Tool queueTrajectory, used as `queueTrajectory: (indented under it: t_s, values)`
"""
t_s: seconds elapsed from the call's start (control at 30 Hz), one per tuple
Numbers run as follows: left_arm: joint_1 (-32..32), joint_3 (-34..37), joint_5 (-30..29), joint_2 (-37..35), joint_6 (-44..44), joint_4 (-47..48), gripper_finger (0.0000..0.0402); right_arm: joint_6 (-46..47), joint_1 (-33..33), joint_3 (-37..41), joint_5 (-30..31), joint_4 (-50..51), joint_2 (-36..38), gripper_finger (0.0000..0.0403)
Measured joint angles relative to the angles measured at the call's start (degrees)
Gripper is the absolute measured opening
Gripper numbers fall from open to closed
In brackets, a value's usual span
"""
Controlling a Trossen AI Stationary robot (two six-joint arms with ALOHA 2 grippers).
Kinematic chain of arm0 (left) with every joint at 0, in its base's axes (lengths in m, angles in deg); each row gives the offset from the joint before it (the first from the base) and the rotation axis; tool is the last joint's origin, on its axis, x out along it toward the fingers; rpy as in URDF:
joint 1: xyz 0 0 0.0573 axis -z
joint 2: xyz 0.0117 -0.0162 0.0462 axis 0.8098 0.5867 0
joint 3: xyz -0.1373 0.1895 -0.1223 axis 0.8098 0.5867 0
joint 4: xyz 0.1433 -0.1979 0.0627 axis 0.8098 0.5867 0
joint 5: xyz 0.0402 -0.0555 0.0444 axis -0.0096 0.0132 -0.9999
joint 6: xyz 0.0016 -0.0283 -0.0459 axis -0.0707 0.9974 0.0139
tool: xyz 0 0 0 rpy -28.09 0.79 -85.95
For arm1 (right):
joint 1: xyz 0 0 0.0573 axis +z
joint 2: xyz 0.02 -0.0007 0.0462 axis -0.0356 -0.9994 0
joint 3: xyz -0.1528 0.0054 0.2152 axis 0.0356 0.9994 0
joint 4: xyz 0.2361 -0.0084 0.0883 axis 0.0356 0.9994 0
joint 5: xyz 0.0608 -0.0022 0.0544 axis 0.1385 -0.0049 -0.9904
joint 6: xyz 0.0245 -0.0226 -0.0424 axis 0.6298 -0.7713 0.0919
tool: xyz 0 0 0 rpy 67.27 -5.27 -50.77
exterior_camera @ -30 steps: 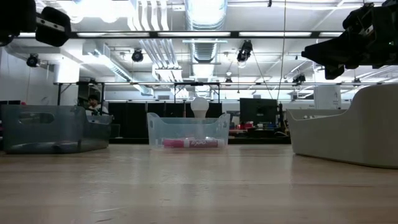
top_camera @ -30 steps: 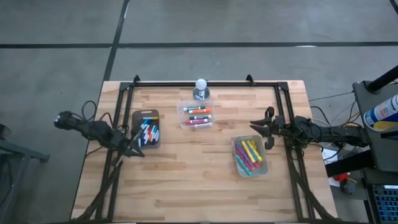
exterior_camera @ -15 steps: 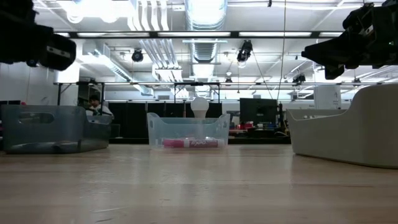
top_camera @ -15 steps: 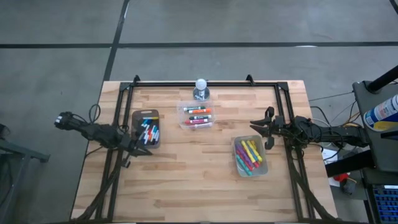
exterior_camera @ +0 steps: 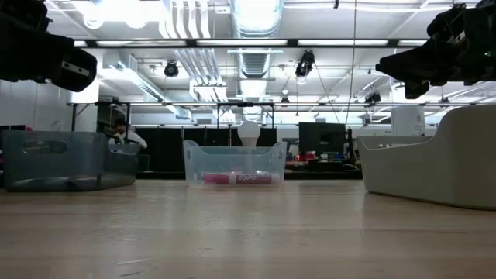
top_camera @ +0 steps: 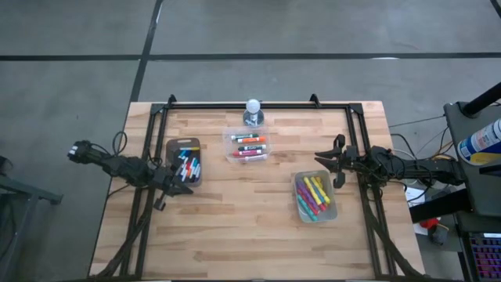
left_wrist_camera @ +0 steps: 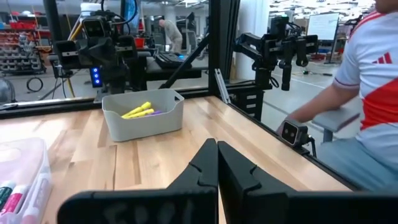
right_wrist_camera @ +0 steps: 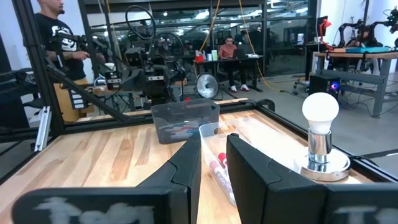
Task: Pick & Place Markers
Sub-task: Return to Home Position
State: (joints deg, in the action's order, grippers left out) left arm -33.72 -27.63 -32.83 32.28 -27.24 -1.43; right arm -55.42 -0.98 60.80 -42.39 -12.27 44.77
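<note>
A pale wooden bench (top_camera: 250, 227) with a black rail frame stands on a grey concrete floor. Beyond it is a workshop with ceiling ducts, strip lights and people at desks. One light bulb (top_camera: 252, 112) stands at the far edge.

There are three containers, and all hold markers (top_camera: 313, 192): a dark bin (top_camera: 186, 162) on the left, a clear tub (top_camera: 249, 146) at far centre with about five, and a grey tub (top_camera: 333, 205) near right. The other heaps are too crowded to count.

The left gripper (top_camera: 182, 183) hovers at the dark bin's near corner, fingers pressed together. The right gripper (top_camera: 327, 168), slightly spread, hangs just beyond the grey tub.
</note>
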Motion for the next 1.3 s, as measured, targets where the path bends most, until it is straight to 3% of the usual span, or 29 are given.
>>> queueTrajectory:
  t_s: [1.3]
  values:
    - [0.04, -0.02, -0.25, 0.02, 0.11, -0.56, 0.0000, 0.06, 0.00, 0.02, 0.00, 0.00, 0.00, 0.0068]
